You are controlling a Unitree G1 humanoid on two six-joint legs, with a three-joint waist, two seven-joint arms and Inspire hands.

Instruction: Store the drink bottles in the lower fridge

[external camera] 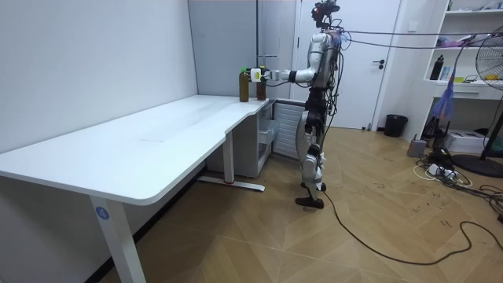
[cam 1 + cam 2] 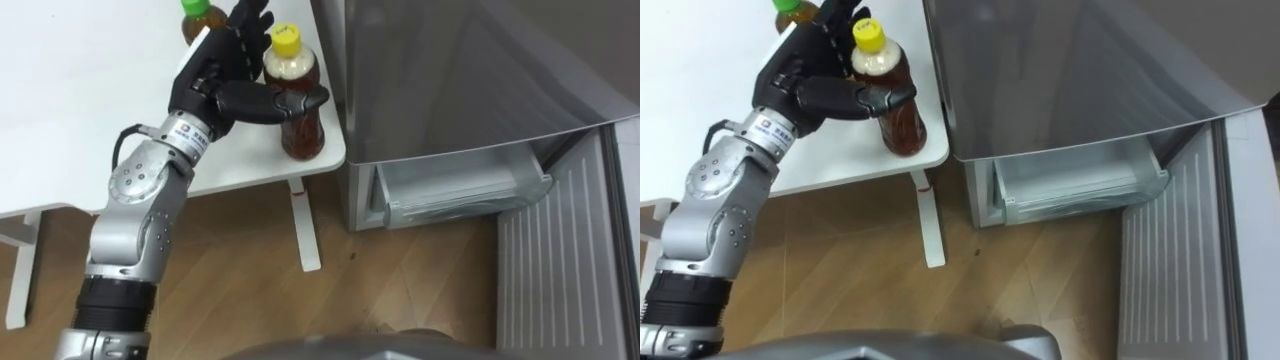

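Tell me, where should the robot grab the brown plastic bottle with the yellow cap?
Probably round its wide middle, from the robot's left: the yellow-capped brown plastic bottle stands upright on the white table's corner, the grey fridge blocks its right, and the left hand is there, open.

White desk (image 2: 70,110), L-shaped, long run along the wall, short end reaching the fridge (image 2: 450,80). It stands on white legs (image 2: 305,225) with flat feet on a wood floor (image 2: 240,290). Two bottles stand upright on the top, both at the corner just beside the fridge. The yellow-capped bottle (image 2: 303,135) holds a brown drink and sits close to the front edge, right at the rounded corner. The green-capped bottle (image 2: 200,25) is further back from that edge, near the first; can't tell if they touch. The fridge stands on the same floor, its side just beside the desk end.
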